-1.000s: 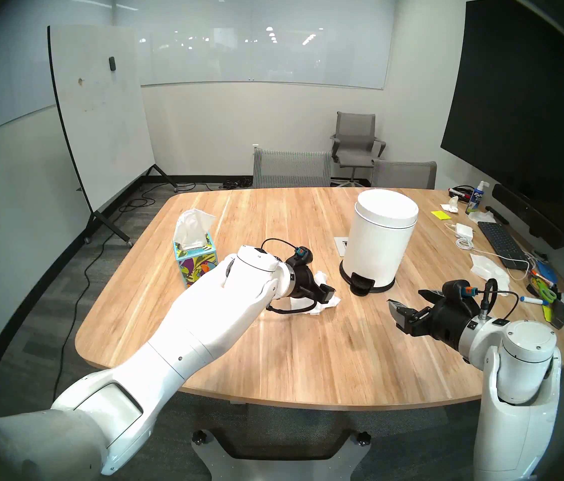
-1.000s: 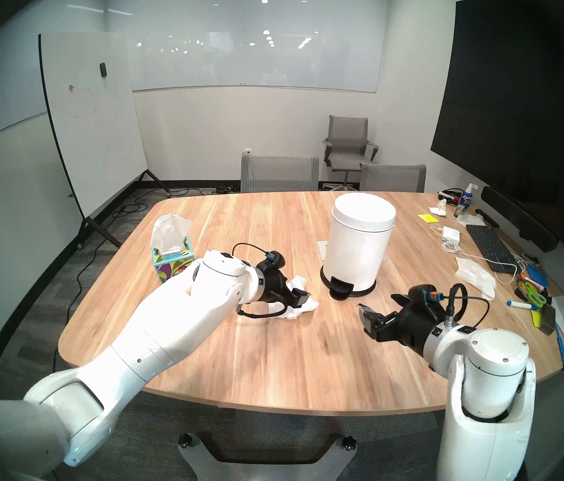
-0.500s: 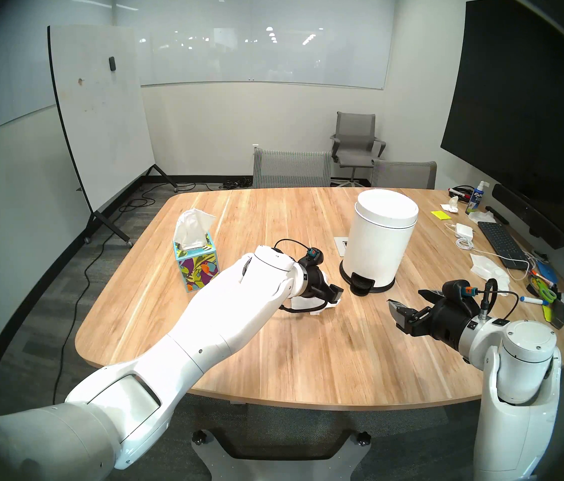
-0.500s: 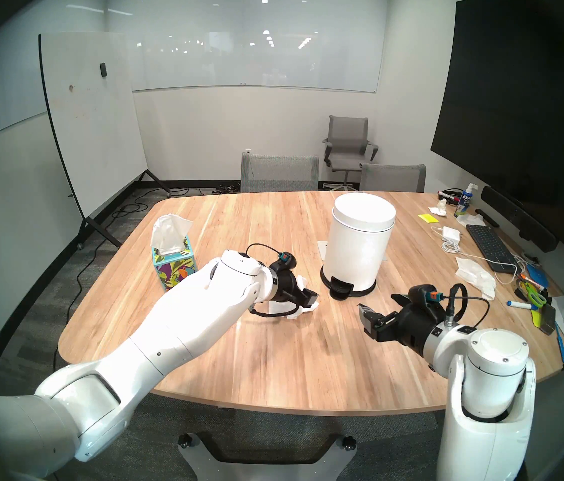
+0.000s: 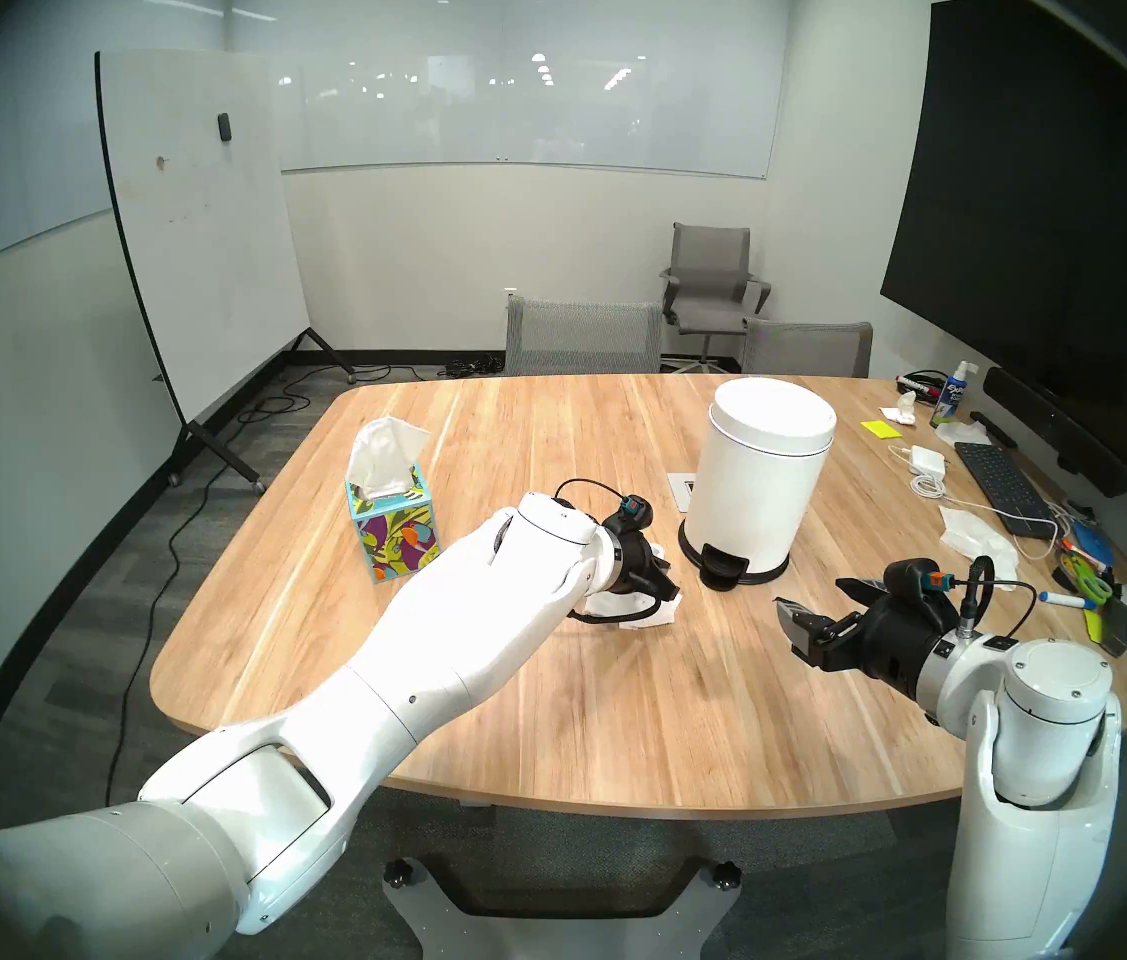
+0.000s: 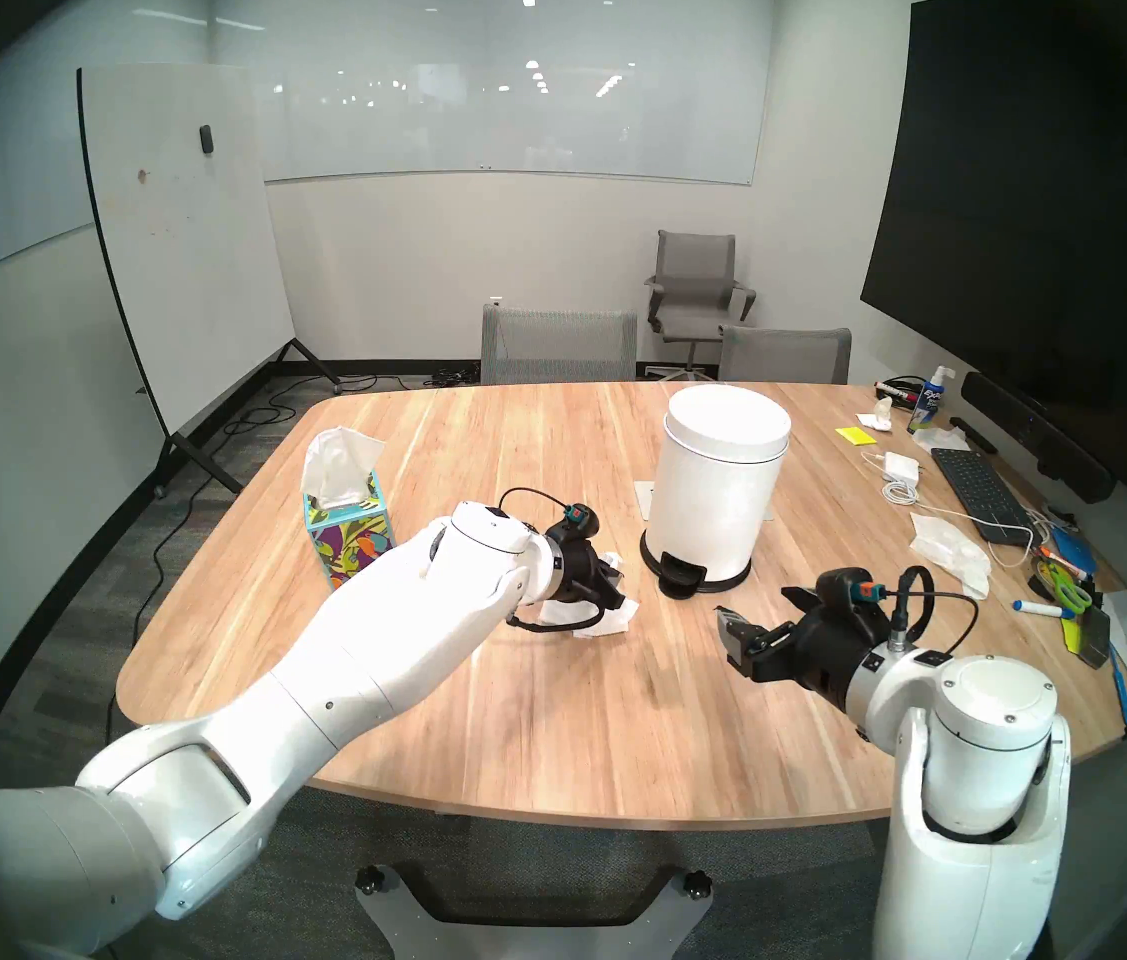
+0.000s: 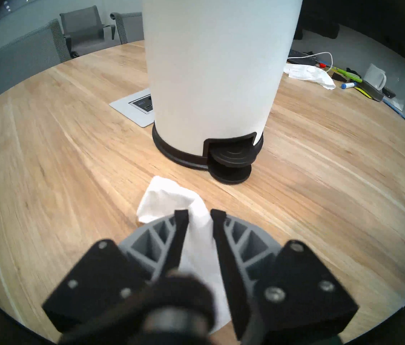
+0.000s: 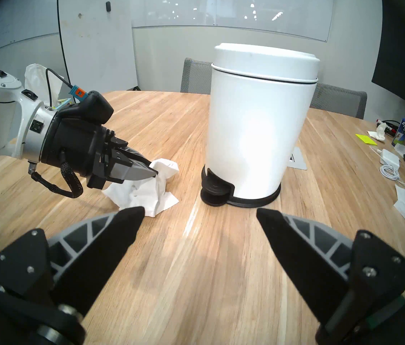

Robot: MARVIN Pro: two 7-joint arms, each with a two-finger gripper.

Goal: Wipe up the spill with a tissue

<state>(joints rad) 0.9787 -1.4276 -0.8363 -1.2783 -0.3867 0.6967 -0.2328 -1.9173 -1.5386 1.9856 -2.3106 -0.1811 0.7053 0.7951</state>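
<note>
Between our left hand [image 7: 199, 213]'s two fingers sits a fold of the tissue [image 8: 146, 187], the fingers drawn in close on either side of it; they seem to be pinching it. Most of the crumpled sheet lies on the counter [image 5: 616, 695], just short of the white pedal bin [image 5: 754, 480]. We see no brown spots of the spill anywhere on the wood around it; whether any lie under the sheet we cannot tell. We judge the wiping done and the pick-up of the used tissue in hand. Next we would need a firm pinch and a lift clear of the counter. Our right hand [image 8: 200, 213] hangs spread wide and empty, well apart.
</note>
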